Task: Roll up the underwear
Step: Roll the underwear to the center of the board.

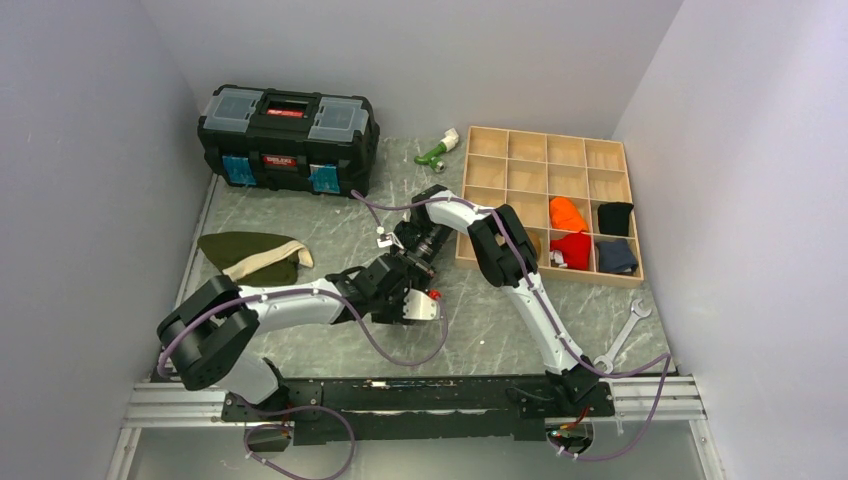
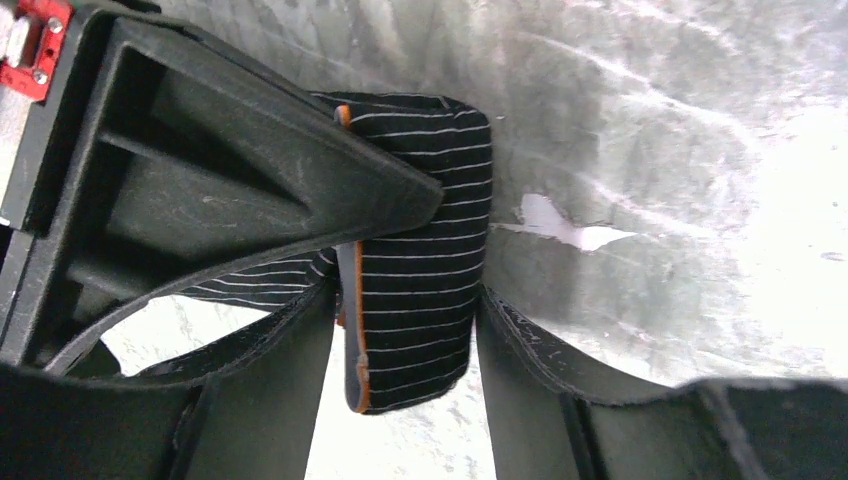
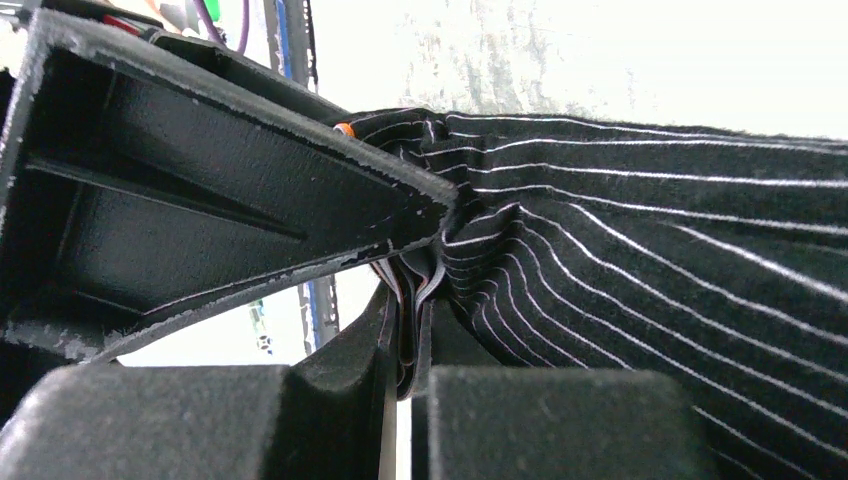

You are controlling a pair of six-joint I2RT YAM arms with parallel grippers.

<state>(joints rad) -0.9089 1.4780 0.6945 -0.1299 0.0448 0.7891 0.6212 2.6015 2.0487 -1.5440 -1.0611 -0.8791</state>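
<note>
underwear (image 2: 420, 270): soft black knit with fine pale stripes and an orange edge seam, folded into a narrow bundle. It sits mid-table, between my two claws.
left claw (image 2: 408, 330): half open and closing around the bundle, one worn black finger at each long side.
right claw (image 3: 410, 330): pinched tight on a gathered fold of the knit, which puckers into pleats at the pinch.
arms: my left arm lies low, reaching from the near left towards the middle. My right arm rises from the near right, elbows beside the tray, then bends back left and down to meet the other claw.
table (image 1: 330, 215): glossy grey-green marbled slab, glaring white in the wrist views.
room: plain pale walls on the left, far and right sides.
toolbox (image 1: 288, 138): black hard plastic with clear lid compartments, far left.
tray (image 1: 548, 160): pale wooden grid, far right, with rolled orange, red, black and blue-grey cloths in its near compartments.
olive garment (image 1: 250, 252): crumpled, cream band, at the left.
wrench (image 1: 622, 338): bare metal, near right.
</note>
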